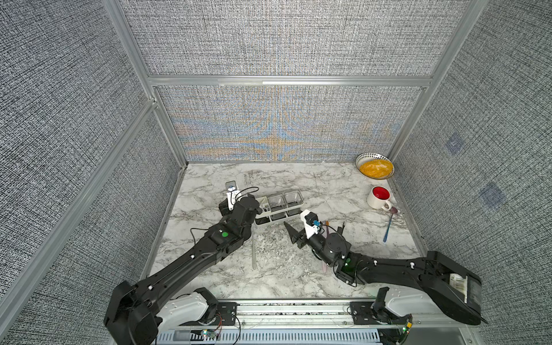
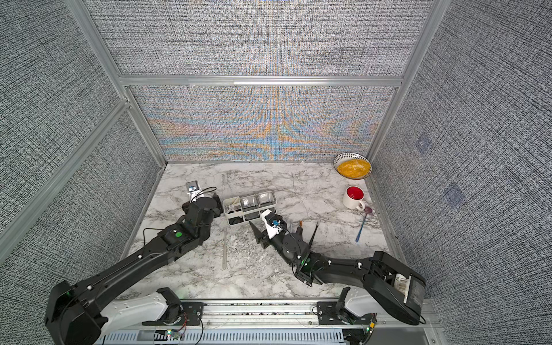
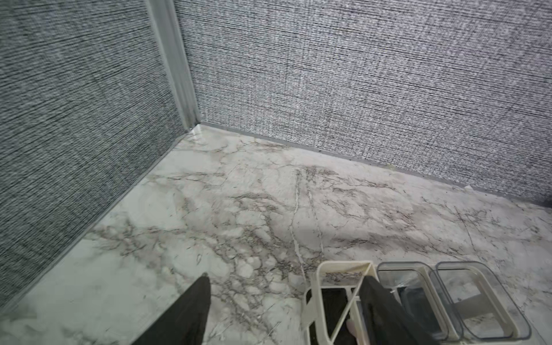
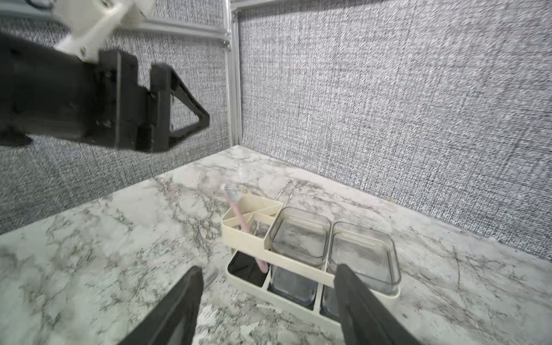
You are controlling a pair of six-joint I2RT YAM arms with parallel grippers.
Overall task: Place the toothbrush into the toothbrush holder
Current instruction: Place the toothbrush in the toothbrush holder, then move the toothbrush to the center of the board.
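Leaning in the end section of the toothbrush holder (image 4: 245, 242), near the middle of the worktop (image 1: 328, 191), the toothbrush (image 4: 236, 215) stands free. The left gripper (image 3: 286, 277) is spread, high above the frame; pulling away, it is clear of the rim and can't tip anything. The right gripper (image 4: 268, 268) is spread too, empty.

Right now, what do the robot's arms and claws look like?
Both the left arm and right arm are black with white base parts, each with a green spot and thin black cables. The left claw and right claw have black, pointed, wedge-shaped fingers. A white camera mount sits on each wrist.
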